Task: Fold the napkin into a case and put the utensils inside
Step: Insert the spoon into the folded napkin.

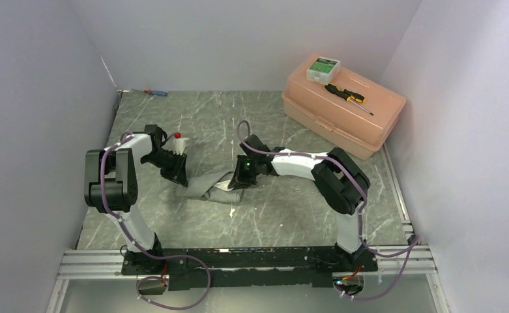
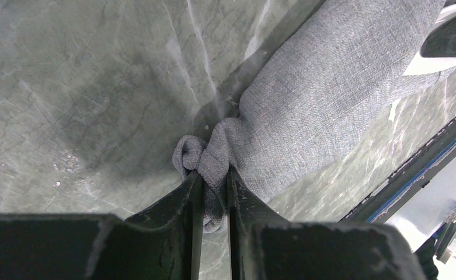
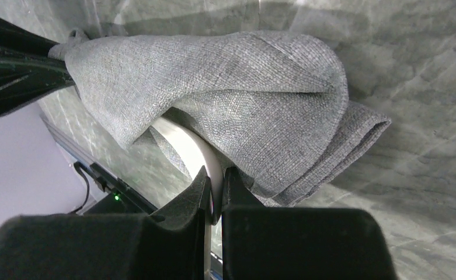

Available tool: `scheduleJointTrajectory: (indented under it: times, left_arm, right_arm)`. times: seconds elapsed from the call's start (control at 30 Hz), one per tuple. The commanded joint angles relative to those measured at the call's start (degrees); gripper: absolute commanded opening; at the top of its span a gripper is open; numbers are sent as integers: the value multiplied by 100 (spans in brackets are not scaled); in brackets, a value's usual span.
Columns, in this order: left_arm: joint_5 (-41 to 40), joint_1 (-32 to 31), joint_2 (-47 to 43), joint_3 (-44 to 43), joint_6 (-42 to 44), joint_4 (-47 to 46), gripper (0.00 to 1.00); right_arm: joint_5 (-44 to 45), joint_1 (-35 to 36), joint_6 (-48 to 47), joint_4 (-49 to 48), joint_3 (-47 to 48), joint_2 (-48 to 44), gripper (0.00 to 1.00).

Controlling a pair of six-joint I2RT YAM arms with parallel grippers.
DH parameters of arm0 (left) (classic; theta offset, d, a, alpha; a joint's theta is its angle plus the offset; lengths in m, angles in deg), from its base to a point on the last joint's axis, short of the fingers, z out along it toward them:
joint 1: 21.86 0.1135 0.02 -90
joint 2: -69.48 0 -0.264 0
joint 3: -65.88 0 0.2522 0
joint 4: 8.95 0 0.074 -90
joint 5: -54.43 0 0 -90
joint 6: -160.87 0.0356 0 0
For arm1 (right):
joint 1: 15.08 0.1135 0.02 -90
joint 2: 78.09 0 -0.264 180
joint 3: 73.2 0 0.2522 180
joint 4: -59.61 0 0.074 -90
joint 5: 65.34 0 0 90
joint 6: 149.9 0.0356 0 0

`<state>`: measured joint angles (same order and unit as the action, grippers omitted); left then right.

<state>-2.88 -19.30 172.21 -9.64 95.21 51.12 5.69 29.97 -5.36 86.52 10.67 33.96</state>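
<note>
Grey woven napkin (image 2: 330,99): left gripper (image 2: 213,192) pinches its bunched corner; right gripper (image 3: 215,192) clamps a white curved spoon (image 3: 193,149) beneath it (indistinct from overhead).

We see a peach plastic storage box (image 1: 343,114) on the marbled grey-green desk (image 1: 271,215). On the box's lid lie a small white-and-green carton (image 1: 322,68) and, just beside it, a black-and-yellow screwdriver (image 1: 346,96). Far left of the box, a red-and-blue screwdriver (image 1: 155,92) lies at the desk's back edge.
</note>
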Motion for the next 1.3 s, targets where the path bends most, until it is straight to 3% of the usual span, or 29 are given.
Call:
scheduleJointTrajectory:
  times: [0.0,0.27,0.67,1.0,1.27]
  left_arm:
    - [-16,-68,161,-10,185,216,21]
    - [-263,-65,151,-70,310,217,19]
    - [-259,-63,148,-164,341,312,19]
    - [-214,-67,185,-143,390,306,17]
    - [-208,-64,194,-188,375,341,17]
  right_arm:
    - [-335,-169,-319,-339,-463,-524,0]
    - [-587,-366,-905,130,-553,-792,0]
    - [-972,-175,-136,-924,-234,-380,0]
    - [-935,-115,10,-1086,-40,194,0]
    - [-364,8,19,-991,178,162,2]
